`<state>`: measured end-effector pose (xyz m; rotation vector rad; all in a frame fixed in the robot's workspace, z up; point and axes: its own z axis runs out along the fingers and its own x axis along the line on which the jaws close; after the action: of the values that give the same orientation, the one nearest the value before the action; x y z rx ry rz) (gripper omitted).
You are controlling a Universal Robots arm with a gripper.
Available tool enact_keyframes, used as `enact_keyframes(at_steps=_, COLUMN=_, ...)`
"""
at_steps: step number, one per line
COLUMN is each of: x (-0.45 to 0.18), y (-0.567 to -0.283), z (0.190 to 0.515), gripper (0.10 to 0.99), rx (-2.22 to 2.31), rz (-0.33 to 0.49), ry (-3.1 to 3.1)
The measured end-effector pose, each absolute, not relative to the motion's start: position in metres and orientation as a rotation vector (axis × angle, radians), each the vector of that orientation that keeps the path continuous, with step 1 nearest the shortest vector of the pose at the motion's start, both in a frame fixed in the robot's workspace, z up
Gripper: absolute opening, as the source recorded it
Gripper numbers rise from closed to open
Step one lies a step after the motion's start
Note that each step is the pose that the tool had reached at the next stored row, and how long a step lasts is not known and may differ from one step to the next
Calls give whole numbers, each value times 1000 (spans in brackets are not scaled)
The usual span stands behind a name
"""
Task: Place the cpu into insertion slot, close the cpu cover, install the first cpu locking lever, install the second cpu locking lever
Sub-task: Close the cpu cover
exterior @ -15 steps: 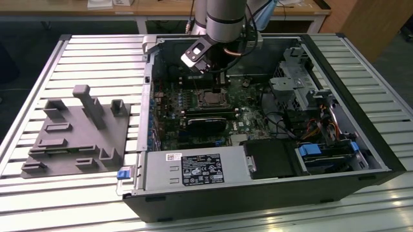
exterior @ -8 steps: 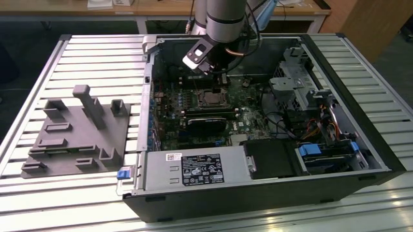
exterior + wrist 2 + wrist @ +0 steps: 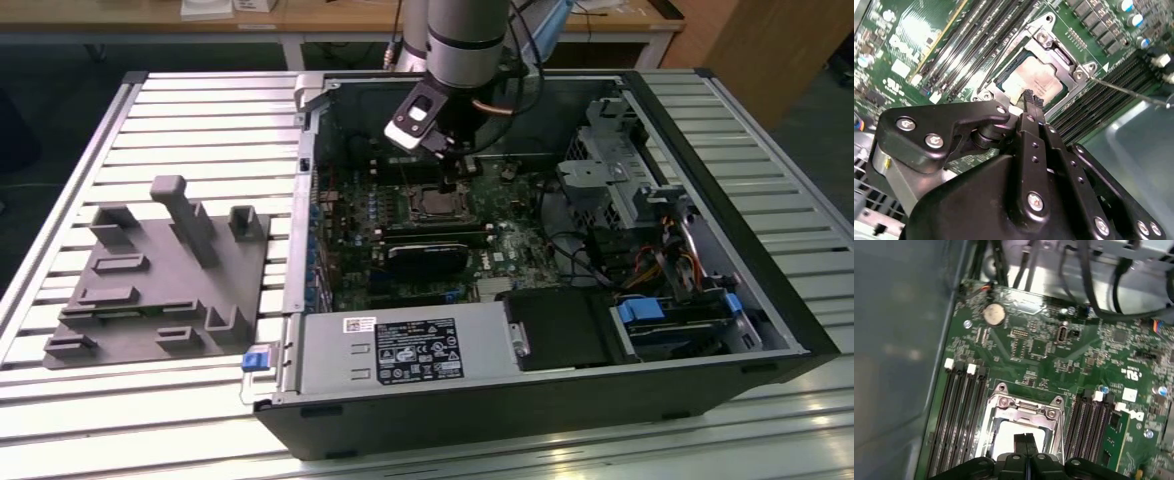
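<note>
Gripper (image 3: 1032, 101) closed, fingertips pressed together, nothing held between them; tips low over the socket at the edge of the cpu (image 3: 1040, 80); contact cannot be told. Cpu sits in the socket on the motherboard (image 3: 1044, 347); cpu cover (image 3: 1021, 411) appears down flat around it, chip showing through its window; a thin lever rod (image 3: 1126, 91) sticks out sideways over the memory slots.

Claw (image 3: 1033, 100) closed, tips downward.

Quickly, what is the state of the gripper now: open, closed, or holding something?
Gripper: jaws closed, nothing held between them; the tips are over the cpu.
</note>
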<state>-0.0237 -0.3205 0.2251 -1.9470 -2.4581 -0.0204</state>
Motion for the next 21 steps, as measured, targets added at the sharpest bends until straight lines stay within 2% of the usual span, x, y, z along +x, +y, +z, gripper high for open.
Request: enact_keyframes(at_steps=21, x=-24, y=-320, z=225, gripper=106, rx=-1444, rz=-18, ry=-2781)
